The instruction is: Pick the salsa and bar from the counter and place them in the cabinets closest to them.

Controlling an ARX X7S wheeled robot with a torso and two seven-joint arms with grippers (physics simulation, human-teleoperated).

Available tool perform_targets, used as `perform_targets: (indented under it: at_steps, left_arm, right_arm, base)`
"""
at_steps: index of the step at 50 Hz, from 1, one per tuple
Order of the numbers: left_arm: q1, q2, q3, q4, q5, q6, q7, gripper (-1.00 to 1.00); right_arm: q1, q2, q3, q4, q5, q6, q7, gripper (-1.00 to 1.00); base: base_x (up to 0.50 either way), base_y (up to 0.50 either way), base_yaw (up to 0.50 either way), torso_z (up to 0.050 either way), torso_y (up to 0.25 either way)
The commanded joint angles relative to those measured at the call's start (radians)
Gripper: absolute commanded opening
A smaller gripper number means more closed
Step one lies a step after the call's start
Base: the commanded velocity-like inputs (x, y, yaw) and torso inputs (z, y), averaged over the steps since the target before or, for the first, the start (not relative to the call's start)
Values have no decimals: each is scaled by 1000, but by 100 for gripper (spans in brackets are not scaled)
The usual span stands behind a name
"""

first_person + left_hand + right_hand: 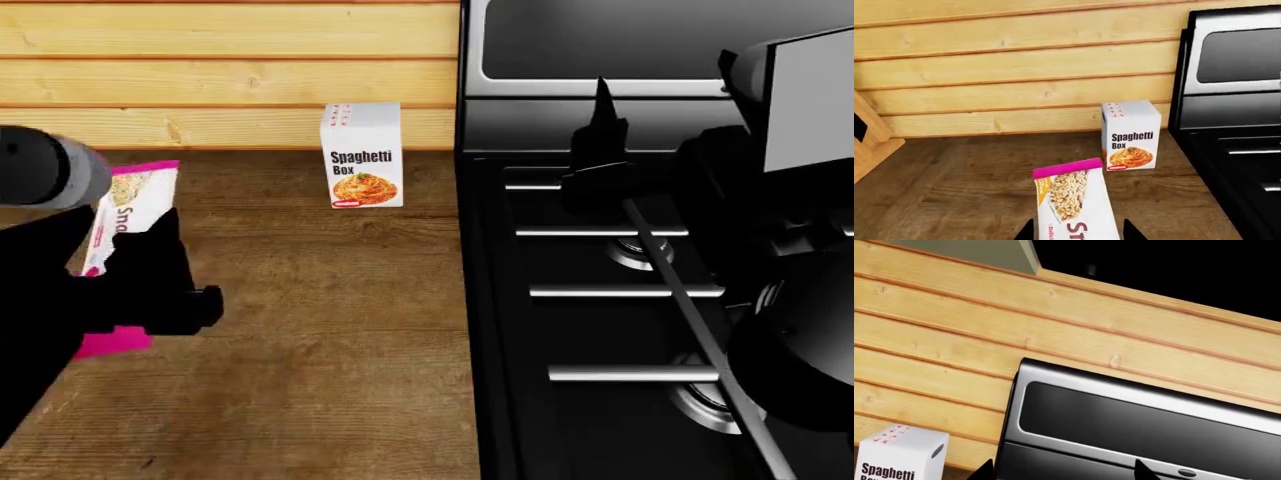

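Your left hand (pixel 1077 234) is clamped on the bar (pixel 1074 202), lifted off the counter (pixel 320 330) for its cabinet; right hand's state unclear

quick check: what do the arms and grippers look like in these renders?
Both are matte black. The left arm has a round grey joint cap near the wrist, and the right arm carries a grey panel. Pointed black fingertips show in the wrist views. No cables or markings visible.
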Motion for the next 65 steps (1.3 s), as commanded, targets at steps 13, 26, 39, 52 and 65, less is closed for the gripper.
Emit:
perform_targets:
  at_steps: [13, 26, 39, 52, 65]
  left_arm:
    - [-635, -86, -24, -201, -216, -180, -53, -100]
    - [-939, -48, 139, -362, -180, -270, -53, -100]
    - [-1071, 46, 174, -572, -32, -405, 47, -100]
    - [-1072, 230, 173, -762, 256, -414, 246, -100]
    - [-1135, 375, 204, -978, 502, -411, 473, -100]
  right_arm:
    - [43, -6, -16, -5, -4, 8, 4, 100]
    - [56, -11, -23, 6, -20, -3, -9, 100]
    - [49, -6, -21, -1, -19, -11, -7, 100]
    - [51, -3, -17, -10, 1, -4, 13, 100]
    - [48, 3, -13, -12, 7, -7, 20, 100]
  base:
    - [0, 0, 0, 0, 0]
    - [0, 0, 0, 0, 0]
    - [0, 0, 0, 0, 0]
    - [0, 0, 0, 0, 0]
    - [0, 0, 0, 0, 0]
